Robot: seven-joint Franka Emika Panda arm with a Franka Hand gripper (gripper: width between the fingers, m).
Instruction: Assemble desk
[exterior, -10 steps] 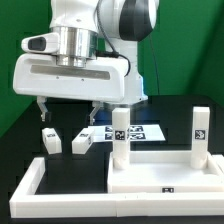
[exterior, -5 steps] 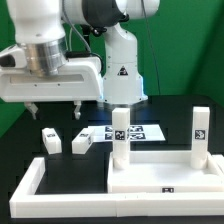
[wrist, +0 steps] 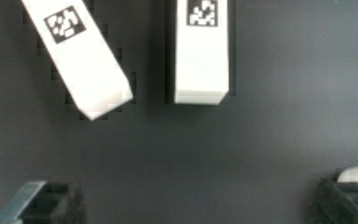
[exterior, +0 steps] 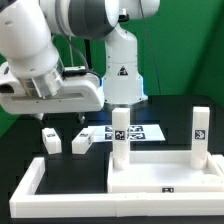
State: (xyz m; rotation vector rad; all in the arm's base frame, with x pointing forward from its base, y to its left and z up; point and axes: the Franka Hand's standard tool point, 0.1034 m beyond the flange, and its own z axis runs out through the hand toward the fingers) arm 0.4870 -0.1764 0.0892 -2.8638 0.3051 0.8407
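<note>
The white rimmed tabletop panel [exterior: 165, 176] lies at the front, on the exterior view's right. Two white tagged legs stand upright on it, one at its left [exterior: 119, 137] and one at its right [exterior: 200, 136]. Two loose legs lie on the black table, one further left [exterior: 51, 141] and one beside it [exterior: 81, 143]. My gripper [exterior: 55, 120] hovers above these two, open and empty. In the wrist view the two loose legs [wrist: 87, 60] [wrist: 201, 50] lie ahead of the gripper [wrist: 197, 203], whose dark fingers [wrist: 43, 200] stand wide apart, touching nothing.
The marker board [exterior: 140, 131] lies flat behind the tabletop. A long white border rail [exterior: 28, 186] runs along the front and left of the work area. The robot base [exterior: 122, 75] stands at the back.
The arm has swung toward the exterior view's left and tilted; the gripper now hangs over the two loose legs. It stays open. The parts have not moved.
</note>
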